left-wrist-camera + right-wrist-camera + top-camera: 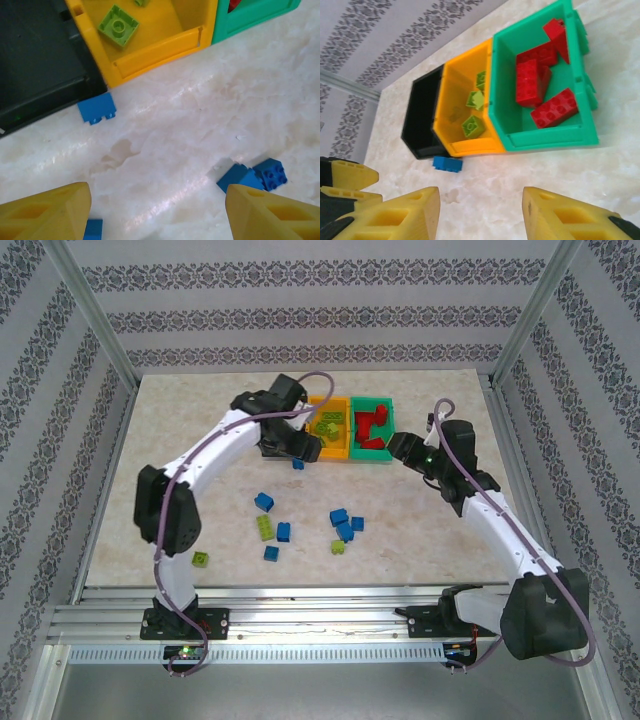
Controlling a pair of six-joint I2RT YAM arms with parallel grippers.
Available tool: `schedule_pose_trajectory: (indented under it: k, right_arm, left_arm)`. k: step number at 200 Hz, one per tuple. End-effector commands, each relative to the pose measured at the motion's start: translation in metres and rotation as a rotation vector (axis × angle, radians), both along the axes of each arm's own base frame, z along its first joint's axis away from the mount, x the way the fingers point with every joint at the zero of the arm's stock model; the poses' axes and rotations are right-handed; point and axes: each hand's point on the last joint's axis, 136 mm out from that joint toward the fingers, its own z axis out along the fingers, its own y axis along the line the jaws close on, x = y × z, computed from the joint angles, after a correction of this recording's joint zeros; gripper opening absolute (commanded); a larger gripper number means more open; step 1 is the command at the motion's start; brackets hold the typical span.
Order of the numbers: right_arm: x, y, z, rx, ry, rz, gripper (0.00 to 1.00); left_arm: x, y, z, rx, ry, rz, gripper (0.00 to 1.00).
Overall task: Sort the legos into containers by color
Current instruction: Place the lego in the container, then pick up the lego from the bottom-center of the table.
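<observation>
One blue lego [96, 109] lies on the bench [175, 130] right beside the black bin [35, 65], just ahead of the left claw [159, 195], which is spread and empty. It looks small, hard and light, so pinching its flat sides should hold it best. The right claw [480, 195] is spread and empty too.

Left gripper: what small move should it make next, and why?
Probably drop toward the blue brick lying on the table at the foot of the black bin and close on it. The left gripper stands open and empty; lime bricks sit in the orange bin, red bricks in the green bin, so blue likely belongs in the black one.
</observation>
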Motion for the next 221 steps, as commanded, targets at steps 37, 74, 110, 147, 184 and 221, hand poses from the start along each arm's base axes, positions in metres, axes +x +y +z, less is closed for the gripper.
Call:
schedule_pose_trajectory:
  k: [37,74,110,147,184,221]
  right_arm:
    - [-0.063,0.081,-0.016,-0.082,0.075,0.224,0.48]
    - [-0.114,0.11,-0.054,-0.223,0.16,0.319,0.48]
    - [-0.155,0.123,-0.091,-0.365,0.267,0.382,0.48]
    - [-0.18,0.133,-0.126,-0.513,0.365,0.433,0.49]
    - [-0.182,0.142,-0.139,-0.645,0.404,0.478,0.51]
    - [-0.18,0.141,-0.149,-0.722,0.445,0.47,0.52]
  left_arm:
    - [-0.001,0.038,0.015,-0.144,-0.063,0.1,0.71]
    - [-0.003,0.046,0.008,-0.146,-0.046,0.121,0.71]
    - [-0.004,0.047,0.008,-0.143,-0.055,0.124,0.71]
    - [-0.005,0.047,0.009,-0.148,-0.065,0.124,0.71]
    - [-0.005,0.048,0.009,-0.145,-0.065,0.123,0.71]
    - [-0.006,0.049,0.009,-0.141,-0.07,0.123,0.71]
